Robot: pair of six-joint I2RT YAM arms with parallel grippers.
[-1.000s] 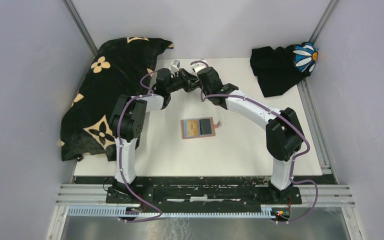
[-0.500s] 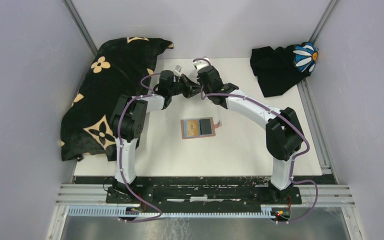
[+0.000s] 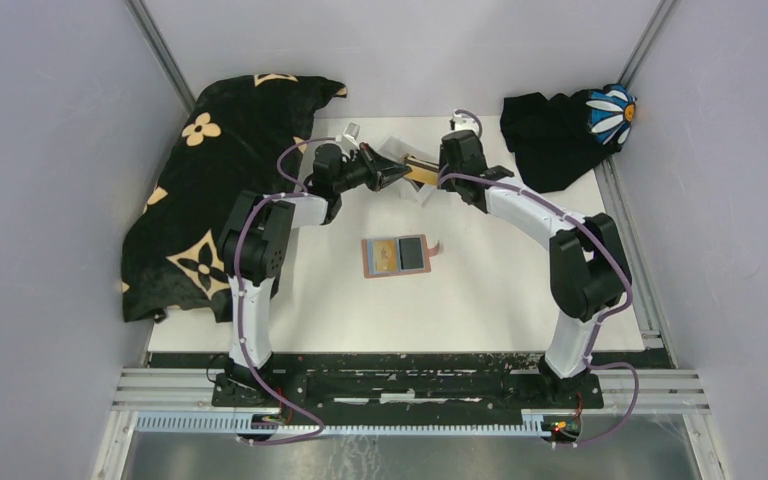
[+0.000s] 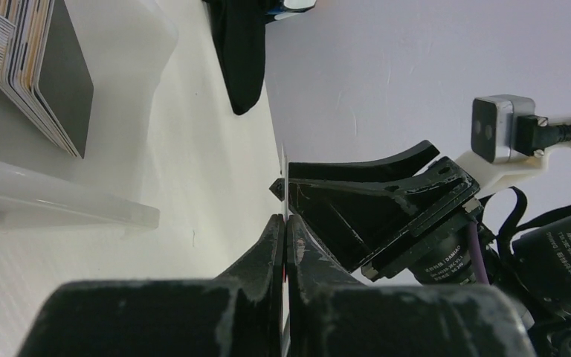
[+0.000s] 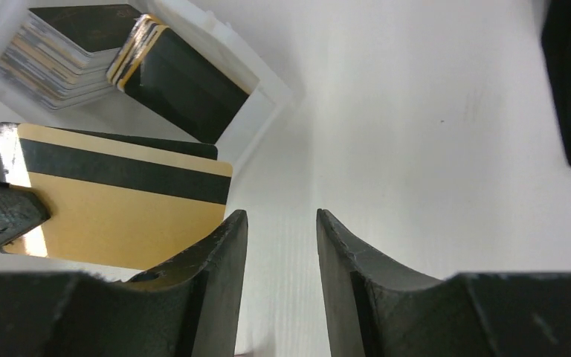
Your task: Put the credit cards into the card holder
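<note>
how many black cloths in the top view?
2. A large flower-print cloth on the left; a smaller cloth in the far right corner. No others show.

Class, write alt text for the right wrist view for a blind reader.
A gold card with a black stripe is pinched at one end by the left gripper, while the right gripper stands open and empty beside it. Behind, a white tray holds stacked cards.

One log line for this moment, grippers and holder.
left gripper: shut on gold card | right gripper: open, empty | card holder: open, mid-table
</note>
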